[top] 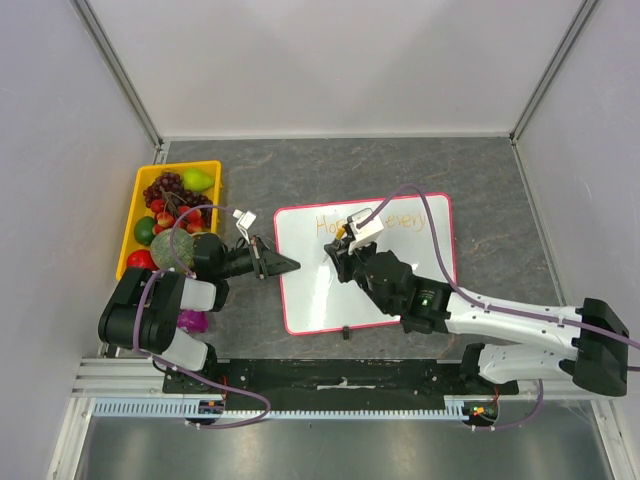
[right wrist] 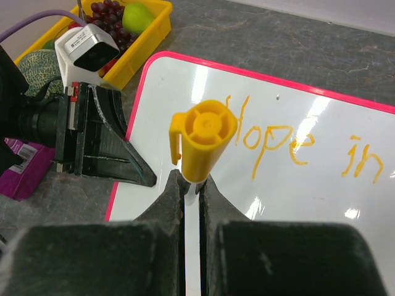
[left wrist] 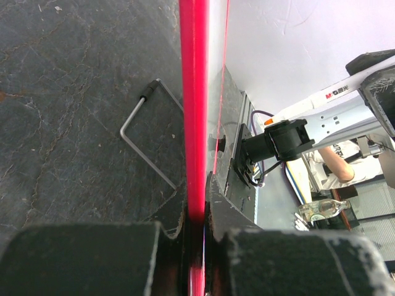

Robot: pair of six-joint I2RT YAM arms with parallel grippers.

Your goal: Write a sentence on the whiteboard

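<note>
The whiteboard (top: 312, 295) is held tilted up off the dark table, white with a pink frame. The sentence (top: 400, 222) runs along its far part in thin orange letters; the right wrist view reads "Hope" (right wrist: 271, 139) and "in" (right wrist: 363, 161). My left gripper (top: 290, 264) is shut on the board's left edge, its jaws pinching the pink frame (left wrist: 194, 92). My right gripper (top: 337, 250) hovers over the board's upper left, shut on a marker with a yellow cap (right wrist: 203, 132), just below "Hope".
A yellow tray (top: 135, 200) of fruit, with grapes (top: 170, 190), stands at the left of the table. A purple packet (top: 192, 320) lies by the left arm's base. A bent wire stand (left wrist: 133, 123) lies under the board's edge. Enclosure walls close in three sides.
</note>
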